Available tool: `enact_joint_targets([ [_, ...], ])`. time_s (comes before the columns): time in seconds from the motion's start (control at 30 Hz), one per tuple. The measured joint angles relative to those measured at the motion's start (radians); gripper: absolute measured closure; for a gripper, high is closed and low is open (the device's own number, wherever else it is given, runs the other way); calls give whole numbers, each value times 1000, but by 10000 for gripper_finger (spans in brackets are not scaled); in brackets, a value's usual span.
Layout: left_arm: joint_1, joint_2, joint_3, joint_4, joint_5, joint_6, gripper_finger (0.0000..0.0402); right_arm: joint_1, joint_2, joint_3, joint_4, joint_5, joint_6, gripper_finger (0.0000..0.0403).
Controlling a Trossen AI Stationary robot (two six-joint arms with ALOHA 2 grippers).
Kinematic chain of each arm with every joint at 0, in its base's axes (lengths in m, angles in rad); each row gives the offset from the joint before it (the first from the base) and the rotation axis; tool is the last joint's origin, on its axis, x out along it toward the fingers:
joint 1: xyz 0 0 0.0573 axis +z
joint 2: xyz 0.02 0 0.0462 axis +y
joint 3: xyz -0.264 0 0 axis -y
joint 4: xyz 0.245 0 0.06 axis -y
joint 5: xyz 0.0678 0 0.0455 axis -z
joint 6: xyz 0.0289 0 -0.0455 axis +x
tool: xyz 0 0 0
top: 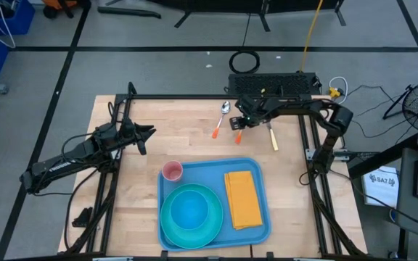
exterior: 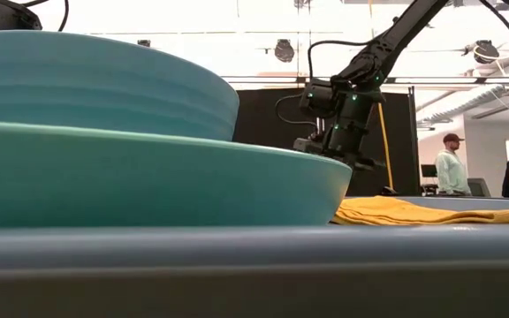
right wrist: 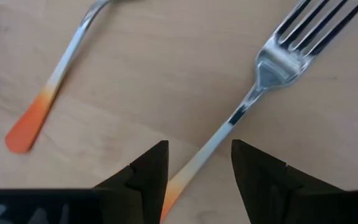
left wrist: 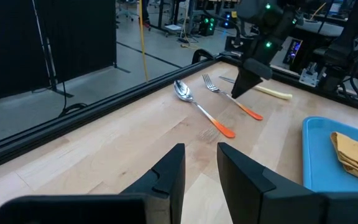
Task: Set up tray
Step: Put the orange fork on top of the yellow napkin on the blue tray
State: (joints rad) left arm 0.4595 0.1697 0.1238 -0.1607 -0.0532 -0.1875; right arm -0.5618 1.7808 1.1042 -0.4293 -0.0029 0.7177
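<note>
The light-blue tray [top: 212, 171] lies near the table's near edge and carries a teal plate [top: 167, 226] with a blue bowl [top: 191, 210], a pink cup [top: 172, 171] and a yellow-orange napkin [top: 242, 199]. A fork [right wrist: 272, 68] with an orange-tipped handle lies flat on the wood near the far edge. My right gripper [right wrist: 197, 168] hangs over it, open, one finger on each side of the handle [right wrist: 213, 143] and apart from it. An orange-tipped spoon [right wrist: 48, 93] lies beside the fork. My left gripper [left wrist: 201, 168] is open above bare wood at the table's left.
A knife with a cream handle [top: 273, 136] lies to the right of the fork, near the far right frame rail [top: 307, 123]. Black frame rails border the table. Bare wood lies between the cutlery and the tray. People stand in the room behind [exterior: 453, 163].
</note>
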Motion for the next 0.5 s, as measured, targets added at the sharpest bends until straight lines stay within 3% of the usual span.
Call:
enact_joint_targets([
  [0.5,-1,0,0,0,0,0,305,-19,49,0,39,2,-22,239],
])
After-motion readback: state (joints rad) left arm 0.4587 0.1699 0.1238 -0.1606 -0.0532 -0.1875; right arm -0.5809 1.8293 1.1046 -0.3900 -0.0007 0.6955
